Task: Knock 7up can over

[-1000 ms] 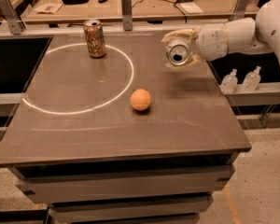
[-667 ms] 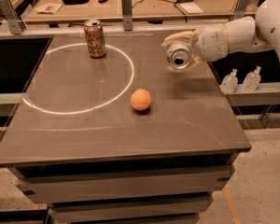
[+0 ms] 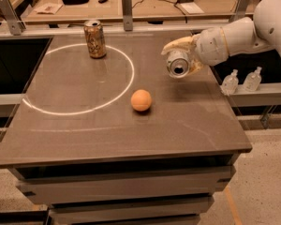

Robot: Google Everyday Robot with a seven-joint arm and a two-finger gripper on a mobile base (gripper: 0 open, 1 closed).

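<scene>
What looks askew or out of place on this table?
The 7up can is tipped sideways, silver top toward the camera, held in the gripper at the table's right side. The brown-gold can stands upright; nothing is spilled.

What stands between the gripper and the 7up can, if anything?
Nothing visible. The gripper is shut on the 7up can, holding it tipped near one edge of the table. The orange ball and the brown-gold can stand well apart from it.
</scene>
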